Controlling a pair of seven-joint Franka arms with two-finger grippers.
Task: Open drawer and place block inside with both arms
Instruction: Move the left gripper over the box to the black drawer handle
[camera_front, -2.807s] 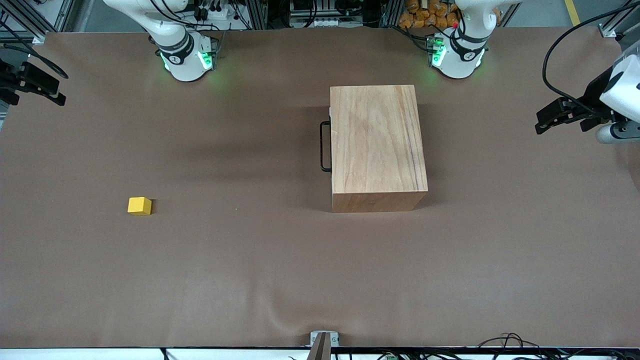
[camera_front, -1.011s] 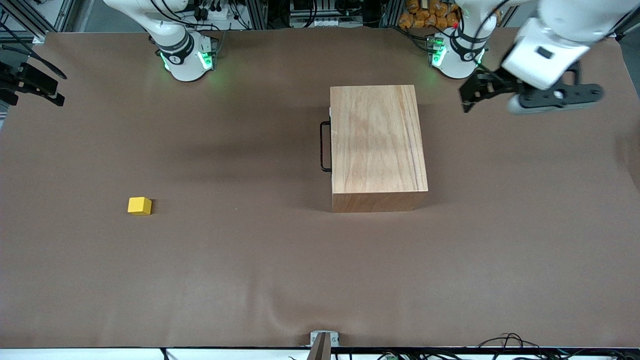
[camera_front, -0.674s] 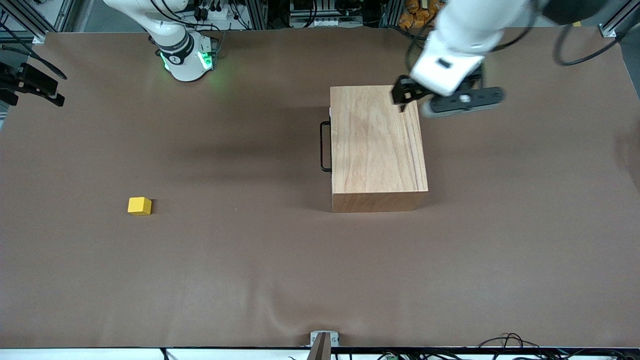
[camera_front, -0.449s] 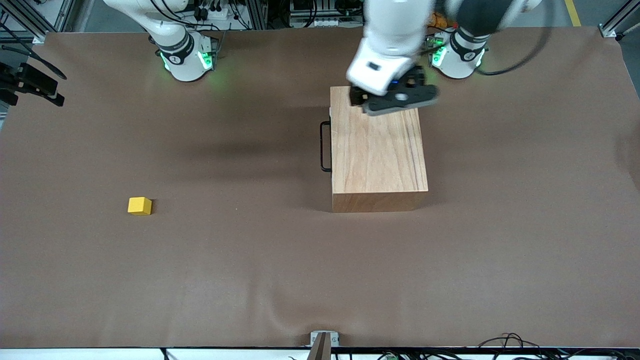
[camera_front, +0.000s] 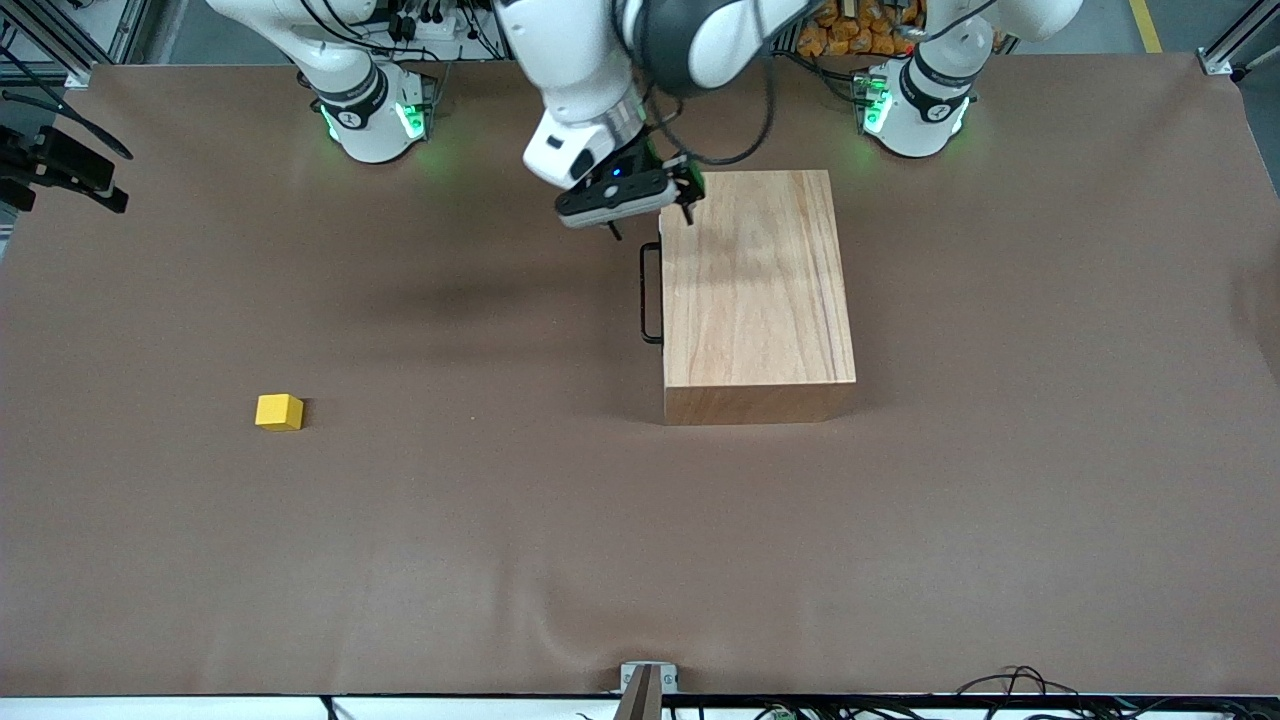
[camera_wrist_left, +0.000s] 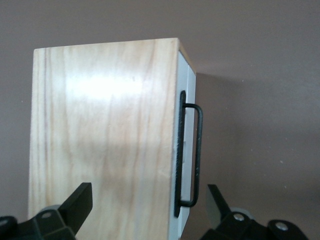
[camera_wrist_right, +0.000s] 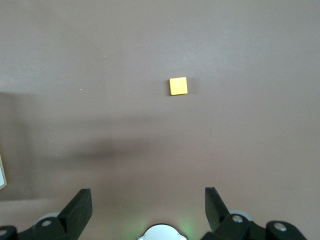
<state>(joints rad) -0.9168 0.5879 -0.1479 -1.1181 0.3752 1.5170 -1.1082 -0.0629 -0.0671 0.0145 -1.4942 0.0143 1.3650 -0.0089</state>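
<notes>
**Left arm swings in over the drawer's corner; block untouched**

Since the earliest frame, the left gripper (camera_front: 650, 212) has travelled from the left arm's end of the surface, across the top of the wooden box (camera_front: 757, 285), and now hangs over the box's top corner on the handle side, at the end toward the robot bases. Its jaws are spread wide; in the left wrist view the two fingertips (camera_wrist_left: 80, 200) straddle the box edge and the wire handle (camera_wrist_left: 192, 155) without touching either. The right gripper (camera_front: 60, 170) has stayed at the right arm's end of the surface, waiting, its jaws also wide apart in the right wrist view (camera_wrist_right: 147, 205).

The drawer (camera_wrist_left: 184, 150) is closed: only a thin strip of its white front panel shows, flush with the box face that looks toward the right arm's end. The black handle (camera_front: 650, 293) stands out from that panel. The box is plain light wood with visible grain.

The block (camera_front: 279, 411), a small bright yellow cube, has not moved. It sits alone, well apart from the box, toward the right arm's end and nearer to the front camera than the box. The right wrist view shows it too (camera_wrist_right: 178, 85).

The surface (camera_front: 500, 550) is a brown cloth with slight ripples near the camera edge. Both round bases glow green (camera_front: 370, 120) (camera_front: 915, 110), with cables and aluminium framing along the top.
</notes>
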